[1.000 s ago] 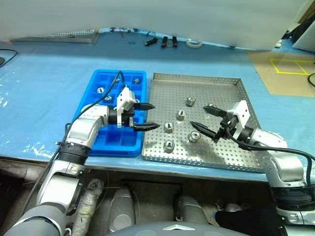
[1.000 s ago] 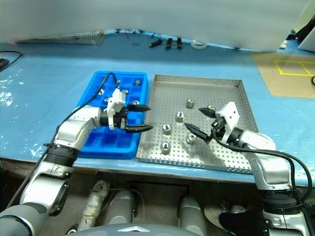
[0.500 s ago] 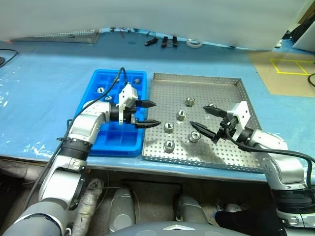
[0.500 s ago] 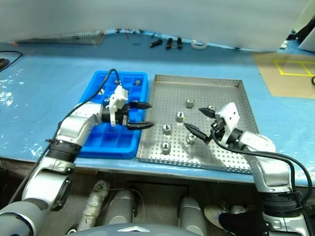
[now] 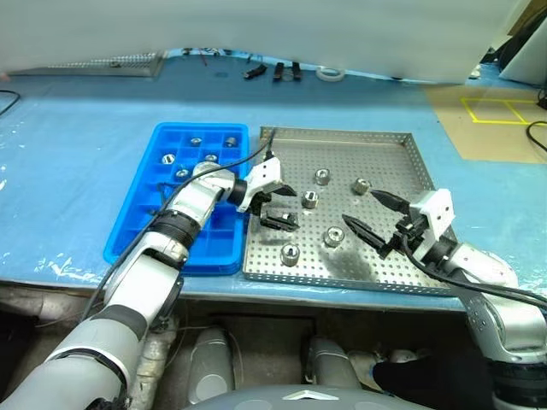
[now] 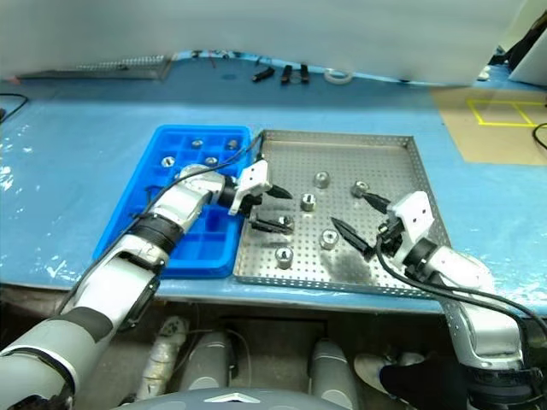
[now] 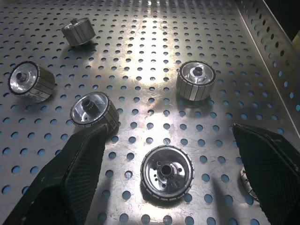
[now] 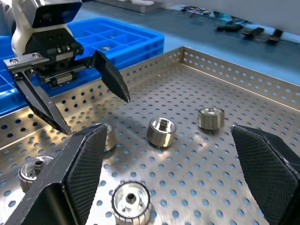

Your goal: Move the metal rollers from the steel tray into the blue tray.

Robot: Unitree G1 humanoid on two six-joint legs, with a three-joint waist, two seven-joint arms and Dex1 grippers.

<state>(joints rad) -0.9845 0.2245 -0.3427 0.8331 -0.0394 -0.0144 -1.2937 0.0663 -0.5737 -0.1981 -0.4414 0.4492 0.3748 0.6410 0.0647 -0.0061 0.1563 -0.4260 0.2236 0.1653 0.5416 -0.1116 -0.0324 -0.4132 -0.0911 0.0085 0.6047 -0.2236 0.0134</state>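
Metal rollers (image 7: 167, 171) look heavy, rigid, slick. Pinch across the ribbed rim. Left gripper (image 5: 280, 207) fingers apart over steel tray (image 5: 389, 265); right gripper (image 5: 376, 216) fingers apart at 3 o'clock.

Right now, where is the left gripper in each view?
Left eye view: left gripper at the steel tray's left edge, near the blue tray.
Right eye view: same spot.
Left wrist view: fingers flank a roller.
Right wrist view: before the blue tray.
Shared landmark: the steel tray.
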